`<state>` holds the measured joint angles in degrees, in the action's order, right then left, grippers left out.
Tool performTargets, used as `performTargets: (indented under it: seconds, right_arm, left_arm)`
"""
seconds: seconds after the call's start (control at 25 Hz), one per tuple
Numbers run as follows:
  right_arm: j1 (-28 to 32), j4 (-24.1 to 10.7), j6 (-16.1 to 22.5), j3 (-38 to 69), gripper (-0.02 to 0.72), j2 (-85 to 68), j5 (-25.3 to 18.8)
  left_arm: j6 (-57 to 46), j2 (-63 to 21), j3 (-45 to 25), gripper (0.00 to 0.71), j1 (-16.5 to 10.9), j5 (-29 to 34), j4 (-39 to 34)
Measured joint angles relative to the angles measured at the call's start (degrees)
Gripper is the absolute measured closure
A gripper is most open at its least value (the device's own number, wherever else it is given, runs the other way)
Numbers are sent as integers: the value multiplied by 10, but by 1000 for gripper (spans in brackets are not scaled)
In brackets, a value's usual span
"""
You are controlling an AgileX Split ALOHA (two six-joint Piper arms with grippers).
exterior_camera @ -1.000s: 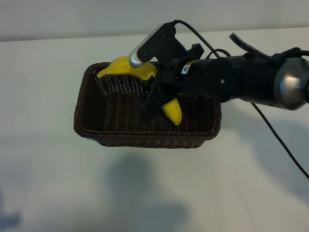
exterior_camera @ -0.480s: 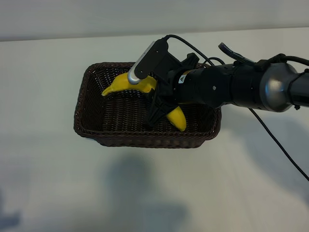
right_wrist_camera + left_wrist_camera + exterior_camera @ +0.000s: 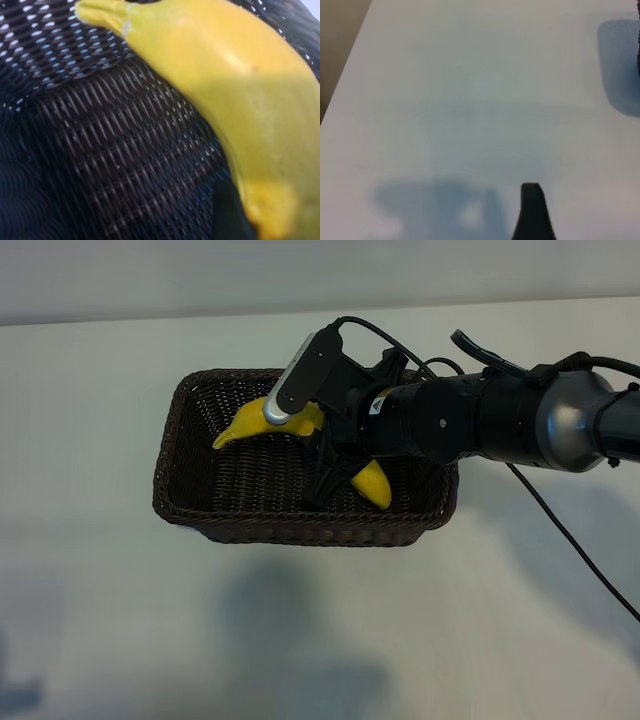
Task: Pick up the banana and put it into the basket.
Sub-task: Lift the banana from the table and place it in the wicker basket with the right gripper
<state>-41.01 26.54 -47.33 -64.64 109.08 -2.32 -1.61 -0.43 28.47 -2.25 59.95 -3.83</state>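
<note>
Right hand (image 3: pixel 335 462) clamped on the banana (image 3: pixel 372 483), low inside the basket (image 3: pixel 190 495).
The banana hangs over the weave; letting go only once it rests flat should stop it rolling. Left hand (image 3: pixel 532 212), fingers apart, idles over the desk (image 3: pixel 470 100).

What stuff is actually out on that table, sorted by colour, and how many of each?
Yellow: 1, the banana, gripped by the right gripper inside the basket.
Dark brown: 1, the woven basket.
Total: 2 things on the white table.
</note>
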Motion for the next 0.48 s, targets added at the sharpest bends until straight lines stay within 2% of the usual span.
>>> performTargets:
  seconds: [0.48]
  right_arm:
    - [0,-1,-1,-1,270,13,-6]
  left_arm:
    - [0,0,0,169,0,0,0]
